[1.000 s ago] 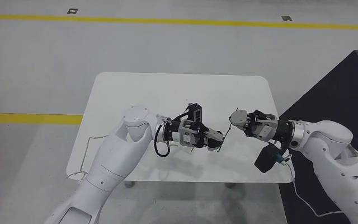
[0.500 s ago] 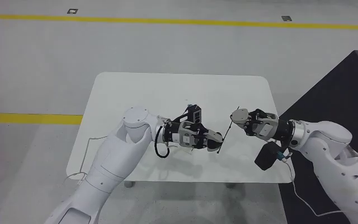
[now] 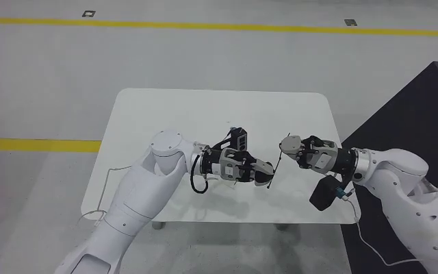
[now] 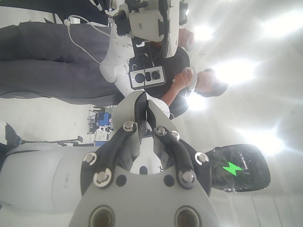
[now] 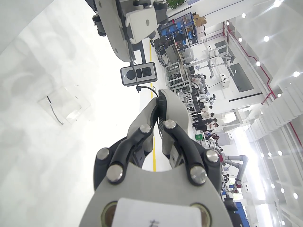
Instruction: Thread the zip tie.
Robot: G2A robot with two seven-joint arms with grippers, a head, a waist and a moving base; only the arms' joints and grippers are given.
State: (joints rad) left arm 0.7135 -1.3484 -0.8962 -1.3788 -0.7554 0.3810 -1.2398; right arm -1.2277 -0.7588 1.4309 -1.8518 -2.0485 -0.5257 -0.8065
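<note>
Your left hand [image 3: 265, 176] hangs over the near half of the surface [image 3: 171, 109], a little right of its middle, clamped on the zip tie [image 3: 269, 182]. From above, the tie reads as a thin dark line slanting from that hand across to the right hand [image 3: 283, 145]. The right hand faces the left one just apart, nearer the surface's right edge.

The left wrist view adds the grip itself: the ribbed pads [image 4: 139, 111] are closed flat on the strap, which runs straight out of them toward the right hand opposite.

The right wrist view gives you the other end. The right hand's pads [image 5: 161, 103] are pinched together on the strap as well, and it curves out from them to the tie's small square head [image 5: 137, 88], in the air between the two hands. A thin line runs on from the head toward the left hand. You cannot tell whether the tail has passed through the head.

That same view also shows a clear plastic bag [image 5: 71, 105] lying flat on the surface, with a second thin tie [image 5: 55, 115] on or in it.
</note>
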